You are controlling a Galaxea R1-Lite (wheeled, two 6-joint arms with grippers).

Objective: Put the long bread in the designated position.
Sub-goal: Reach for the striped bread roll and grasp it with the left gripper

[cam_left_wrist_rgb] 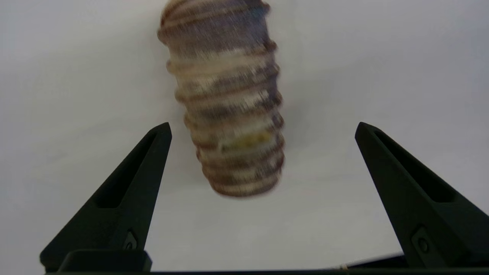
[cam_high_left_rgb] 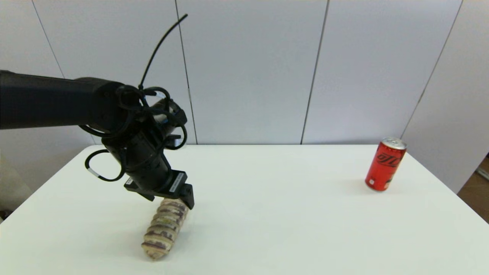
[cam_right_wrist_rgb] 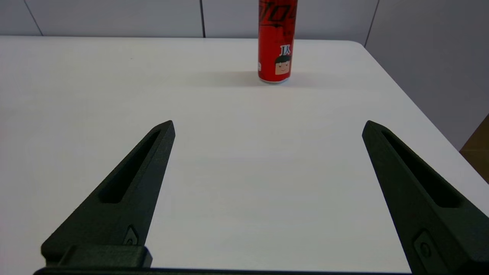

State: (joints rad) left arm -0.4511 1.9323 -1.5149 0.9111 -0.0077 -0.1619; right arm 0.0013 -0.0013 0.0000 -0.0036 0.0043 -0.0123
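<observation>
1. Head view: my left gripper [cam_high_left_rgb: 174,198] hangs in the lower left of the frame, just over the far end of the long bread [cam_high_left_rgb: 164,228], which lies on the white table [cam_high_left_rgb: 275,214] pointing toward the bottom edge. The fingers are mostly hidden behind the wrist here. The red can [cam_high_left_rgb: 384,164] stands well apart at the right. No marker shows the designated position, so I risk setting the loaf on the wrong patch of bare tabletop.

2. Left wrist view: my left fingers [cam_left_wrist_rgb: 145,168] are spread wide with nothing pinched. The long bread [cam_left_wrist_rgb: 229,103] sits in the upper centre, between and beyond the tips. I judge that closing this near its end could make it pivot, roll or slip out, and the rounded ridged crust may squirm under pressure. Coming down too far would jam the tips into the table.

3. Right wrist view: my right gripper [cam_right_wrist_rgb: 267,126] is also spread and empty, facing the red can [cam_right_wrist_rgb: 277,40] at top centre. It is idle, but any drift forward could topple that can.
</observation>
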